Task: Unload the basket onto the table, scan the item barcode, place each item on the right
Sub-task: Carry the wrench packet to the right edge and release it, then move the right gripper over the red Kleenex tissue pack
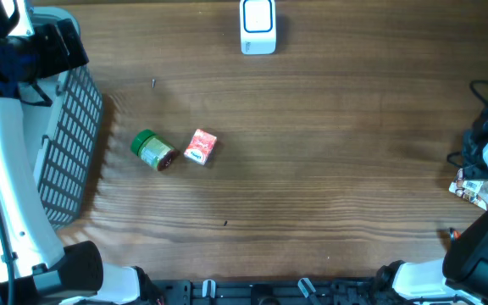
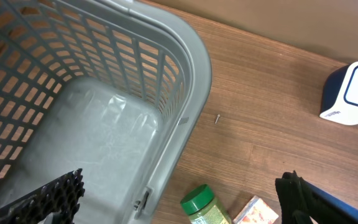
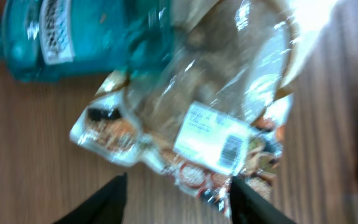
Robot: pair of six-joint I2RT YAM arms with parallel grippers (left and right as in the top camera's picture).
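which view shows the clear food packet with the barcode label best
The right wrist view: the packet fills the frame with its white barcode label facing the camera, though blurred. Overhead shows only a small piece of it at the right edge. The left wrist view does not show it.

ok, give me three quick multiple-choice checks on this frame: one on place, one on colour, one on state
1. Where is the scanner in the overhead view?
A) top edge, middle
B) bottom left corner
C) bottom right corner

2. What colour is the lid of the jar?
A) red
B) green
C) yellow

3. The left fingers are:
A) shut tight
B) open, holding nothing
C) shut on a bottle

Answers:
1 A: it stands at the top edge of the table, near the middle.
2 B: the cap is green in both the overhead and left wrist views.
3 B: the two fingers sit wide apart at the frame's lower corners.
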